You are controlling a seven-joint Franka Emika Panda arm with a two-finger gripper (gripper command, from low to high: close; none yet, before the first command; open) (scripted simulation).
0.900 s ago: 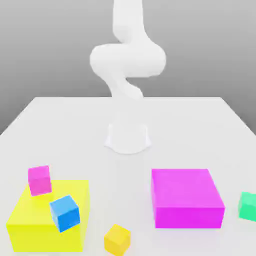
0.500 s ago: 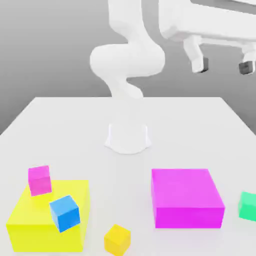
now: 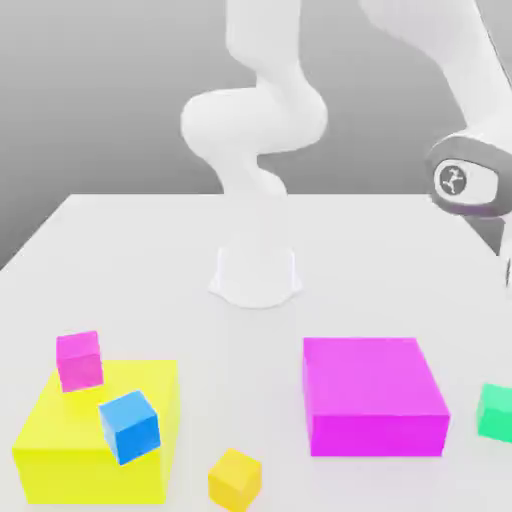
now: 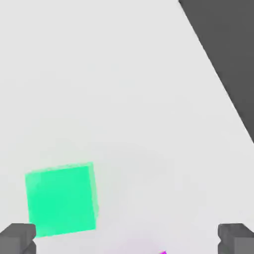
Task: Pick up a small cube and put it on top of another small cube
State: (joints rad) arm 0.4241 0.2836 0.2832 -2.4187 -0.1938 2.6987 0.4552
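Since half a second ago the arm [image 3: 470,120] has swung down across the exterior view's right, so that its wrist now hangs over the table's [image 3: 150,250] right edge where the two fingers were seen higher up before; none of the blocks has shifted. From the hand view, the gripper [image 4: 126,240] is spread wide with nothing between its fingertips [image 4: 17,238], which stand well apart above the white surface. The small green cube [image 4: 60,200] lies on the table below the hand, free of both fingers and nearer to one of them; in the exterior view it sits at the far right edge [image 3: 495,411], just beside the large magenta block [image 3: 372,393]. The small magenta cube [image 3: 79,360] rests well apart from it, on the exterior view's left, on the back corner of the large yellow block [image 3: 70,450]. A small blue cube [image 3: 130,427] leans on that yellow block's front, and a small yellow cube [image 3: 235,479] lies on the table near it.
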